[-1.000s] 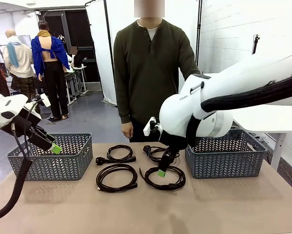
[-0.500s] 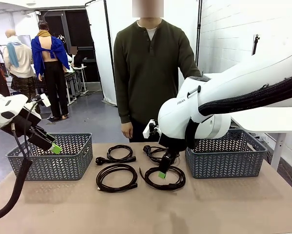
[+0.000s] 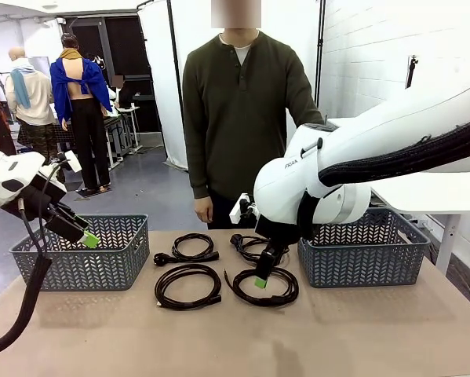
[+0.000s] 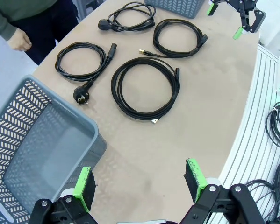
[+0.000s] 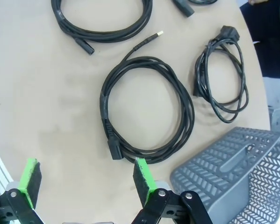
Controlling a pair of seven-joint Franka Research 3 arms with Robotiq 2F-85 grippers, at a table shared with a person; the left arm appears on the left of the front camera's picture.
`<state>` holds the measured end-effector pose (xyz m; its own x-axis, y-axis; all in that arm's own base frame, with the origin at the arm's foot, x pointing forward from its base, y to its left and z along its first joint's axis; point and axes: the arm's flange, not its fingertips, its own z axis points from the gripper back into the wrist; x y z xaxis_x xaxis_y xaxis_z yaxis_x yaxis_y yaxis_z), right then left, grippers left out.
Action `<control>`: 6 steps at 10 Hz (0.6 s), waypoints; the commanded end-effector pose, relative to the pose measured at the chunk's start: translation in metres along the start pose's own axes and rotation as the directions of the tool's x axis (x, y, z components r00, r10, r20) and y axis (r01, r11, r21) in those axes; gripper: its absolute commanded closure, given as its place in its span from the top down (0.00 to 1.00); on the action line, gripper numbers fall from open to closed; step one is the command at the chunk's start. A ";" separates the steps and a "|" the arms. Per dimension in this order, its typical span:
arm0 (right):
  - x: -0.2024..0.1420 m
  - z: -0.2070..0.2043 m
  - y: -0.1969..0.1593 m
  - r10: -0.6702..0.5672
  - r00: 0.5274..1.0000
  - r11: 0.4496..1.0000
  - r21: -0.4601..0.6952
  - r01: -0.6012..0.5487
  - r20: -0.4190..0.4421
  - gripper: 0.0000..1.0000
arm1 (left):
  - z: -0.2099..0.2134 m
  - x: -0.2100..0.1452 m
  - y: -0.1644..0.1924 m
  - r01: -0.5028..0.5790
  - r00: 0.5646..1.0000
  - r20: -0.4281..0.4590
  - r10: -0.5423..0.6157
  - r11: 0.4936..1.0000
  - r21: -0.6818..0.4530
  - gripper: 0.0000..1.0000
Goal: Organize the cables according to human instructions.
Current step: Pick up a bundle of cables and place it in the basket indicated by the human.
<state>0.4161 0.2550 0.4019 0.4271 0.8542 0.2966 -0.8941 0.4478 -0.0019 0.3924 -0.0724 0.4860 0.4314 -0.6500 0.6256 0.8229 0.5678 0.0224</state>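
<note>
Here, right tool (image 5: 87,177) wide open above cable (image 5: 114,150), left tool (image 4: 140,182) open, empty.

cables (image 4: 80,94): black, rubbery matt; baskets (image 3: 368,263): grey plastic; table (image 3: 337,338): matt, perhaps laminate

The tan table (image 3: 337,338) occupied the lower half of the front view. On it stood two grey perforated baskets: the left basket (image 3: 93,271) at middle left and the right basket (image 3: 376,267) at middle right. A person in a dark green shirt (image 3: 238,118) stood at upper centre, behind the table. A white brick wall (image 3: 368,47) filled the upper right.
</note>
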 end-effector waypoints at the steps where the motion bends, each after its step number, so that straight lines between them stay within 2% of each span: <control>1: 0.014 -0.010 -0.010 0.033 0.999 0.999 0.031 -0.033 -0.026 1.00 | 0.000 -0.001 0.004 0.010 1.000 0.013 -0.010 1.000 -0.014 1.00; 6: 0.033 -0.051 -0.017 0.110 0.988 0.993 0.042 -0.106 -0.111 1.00 | 0.000 -0.001 0.004 0.010 1.000 0.013 -0.010 1.000 -0.014 1.00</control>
<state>0.4429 0.2867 0.3677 0.3654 0.9028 0.2268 -0.9283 0.3714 0.0173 0.3924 -0.0726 0.4860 0.4314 -0.6503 0.6253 0.8229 0.5677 0.0227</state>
